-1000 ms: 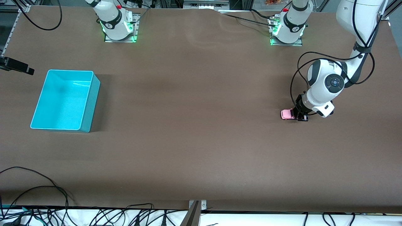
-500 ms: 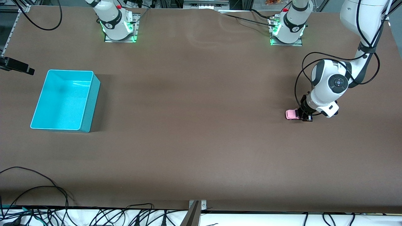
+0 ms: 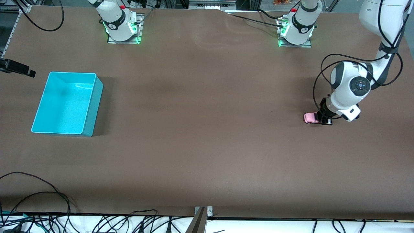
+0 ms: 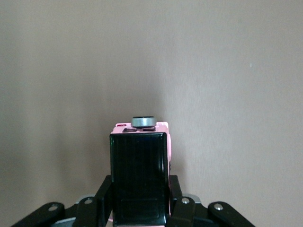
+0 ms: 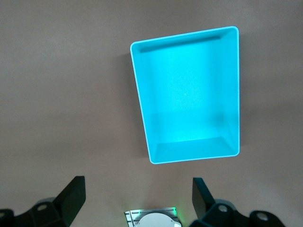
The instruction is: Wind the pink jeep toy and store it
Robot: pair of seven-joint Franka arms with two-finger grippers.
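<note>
The pink jeep toy [image 3: 309,117] is low at the brown table surface near the left arm's end. My left gripper [image 3: 323,119] is shut on it. In the left wrist view its black roof [image 4: 140,170] fills the gap between my two fingers [image 4: 105,190], with pink sides and a grey round part showing at its end. The turquoise bin [image 3: 93,106] stands empty at the right arm's end. My right gripper [image 5: 137,196] is open and empty high over the table, looking down on the bin [image 5: 189,147]; its fingers stick into the front view at the left edge.
The two arm bases [image 3: 121,27] [image 3: 296,30] stand along the table's edge farthest from the front camera. Cables [image 3: 38,200] lie at the nearest edge. My black right gripper sticks in at the right arm's end.
My left gripper has moved steadily toward the left arm's end of the table, taking the pink jeep with it along the surface. The bin has not moved.
</note>
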